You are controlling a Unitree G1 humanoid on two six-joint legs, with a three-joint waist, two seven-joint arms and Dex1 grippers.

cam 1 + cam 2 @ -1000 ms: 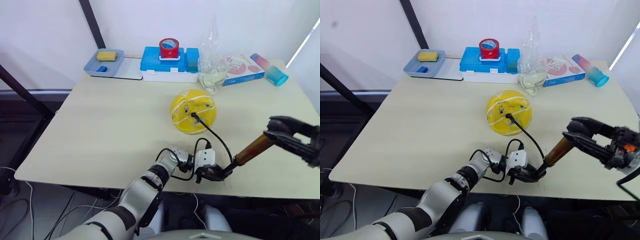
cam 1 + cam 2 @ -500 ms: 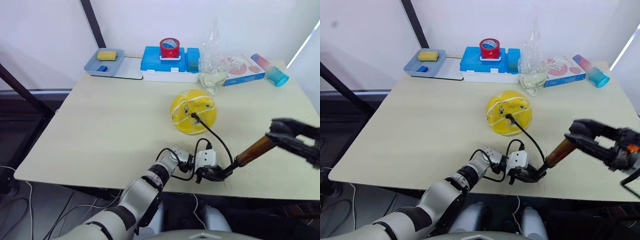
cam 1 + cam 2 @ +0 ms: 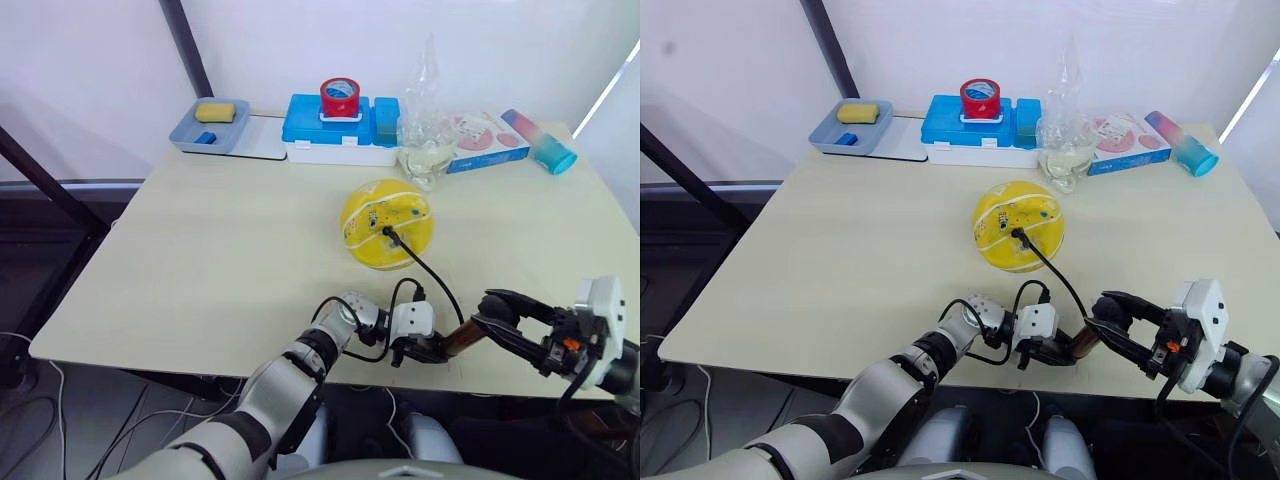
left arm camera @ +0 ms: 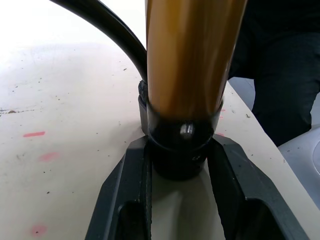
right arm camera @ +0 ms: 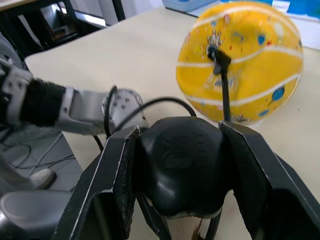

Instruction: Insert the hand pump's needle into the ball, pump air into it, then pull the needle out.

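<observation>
Both claws pinch the hand pump [image 3: 455, 338]: the right claw [image 3: 487, 318] has driven its handle in, pushing air into the ball [image 3: 387, 223].

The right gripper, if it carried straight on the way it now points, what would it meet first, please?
Probably the left gripper, which clamps the hand pump's base just ahead; the ball lies farther along, though depth is uncertain.

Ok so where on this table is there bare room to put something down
The widest bare stretch of the table runs from the grey tray down its left side to the near edge. A smaller patch lies right of the ball. The back edge is crowded, and the near middle holds both hands on the hand pump.
</observation>
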